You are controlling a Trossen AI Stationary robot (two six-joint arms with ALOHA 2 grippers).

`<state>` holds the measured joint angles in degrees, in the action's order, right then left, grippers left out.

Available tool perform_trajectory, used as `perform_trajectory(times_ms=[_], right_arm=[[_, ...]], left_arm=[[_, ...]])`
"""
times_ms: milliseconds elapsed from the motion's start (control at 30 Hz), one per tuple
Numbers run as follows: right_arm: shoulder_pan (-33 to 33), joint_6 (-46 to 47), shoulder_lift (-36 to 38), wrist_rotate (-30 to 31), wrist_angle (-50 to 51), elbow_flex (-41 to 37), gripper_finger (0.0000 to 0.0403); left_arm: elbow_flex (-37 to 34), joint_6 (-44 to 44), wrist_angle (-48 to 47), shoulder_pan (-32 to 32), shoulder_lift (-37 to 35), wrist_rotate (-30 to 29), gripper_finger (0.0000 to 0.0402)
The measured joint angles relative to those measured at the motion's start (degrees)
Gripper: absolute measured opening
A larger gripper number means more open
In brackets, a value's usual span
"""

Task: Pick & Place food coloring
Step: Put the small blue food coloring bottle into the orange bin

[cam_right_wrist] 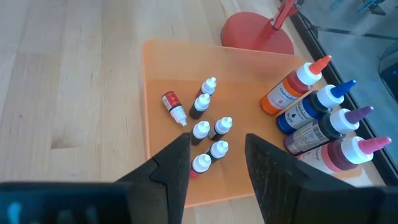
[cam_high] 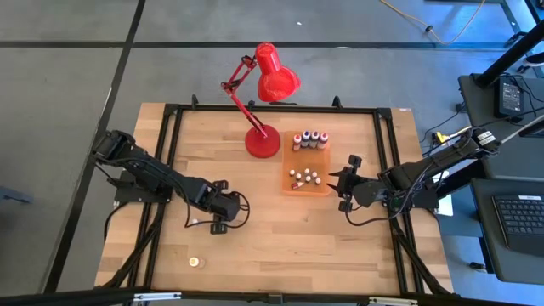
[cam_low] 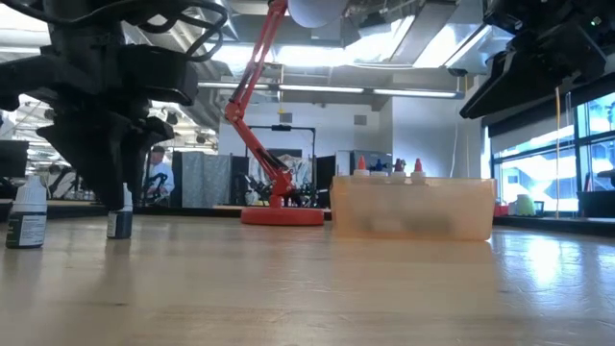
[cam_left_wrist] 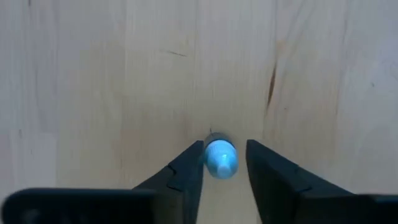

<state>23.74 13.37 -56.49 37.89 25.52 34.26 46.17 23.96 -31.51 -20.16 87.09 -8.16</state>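
**A:** Looking straight down from the high view: left gripper (cam_high: 218, 226) sitting at about 7 o'clock on the table (cam_high: 280, 238), right gripper (cam_high: 337, 180) hovering at 3 o'clock, right at the edge of the orange tray (cam_high: 293, 190).

**B:** Checking the left wrist view: fingers (cam_left_wrist: 186, 171) bracketing one small bottle (cam_left_wrist: 220, 158), white cap pointing up at the lens. Narrow gap, not quite pinching yet, slivers of wood showing on both sides of the cap.

**A:** Matching the low view too: little dark bottle (cam_low: 119, 223) standing on the wood under that arm. Also spotting a bigger white-capped bottle (cam_low: 28, 218) just beside it.

**B:** And the right one? Jaws partly open, holding nothing, pointing down at the cluster of tiny bottles (cam_right_wrist: 208, 134) in the tray, one red bottle (cam_right_wrist: 173, 106) lying flat on its side. Bigger squeeze bottles (cam_right_wrist: 317, 121) lined up along the tray's far side, near the red lamp (cam_high: 265, 95).

**A:** Worrying about the left side mostly. Closing slightly off-center probably tipping something that small and sending it rolling. Smooth round cap, so maybe squirting out of the pads too.

**B:** Also a stray small piece (cam_high: 195, 262) sitting at 7 o'clock near the table edge. Easily getting bumped off by a careless swing.
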Motion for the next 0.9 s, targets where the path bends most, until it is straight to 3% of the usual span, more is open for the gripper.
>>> perform_trajectory(times_ms=[200, 400, 667, 900], right_arm=[[-0.01, -0.11, 0.0, 0.0, 0.0, 0.0, 0.0155], [-0.01, -0.13, 0.0, 0.0, 0.0, 0.0, 0.0155], [0.01, -0.13, 0.0, 0.0, 0.0, 0.0, 0.0155], [0.01, -0.17, -0.02, 0.0, 0.0, 0.0, 0.0155]], left_arm=[[1.09, -0.8, 0.1, 1.01, 0.0, -4.2, 0.0048], [8.2, 1.07, 2.67, 6.08, 0.0, -4.62, 0.0047], [20.41, -15.76, 10.5, 12.58, 1.03, -2.09, 0.0047], [31.2, -24.56, 8.73, 17.74, 10.78, 0.88, 0.0052]])
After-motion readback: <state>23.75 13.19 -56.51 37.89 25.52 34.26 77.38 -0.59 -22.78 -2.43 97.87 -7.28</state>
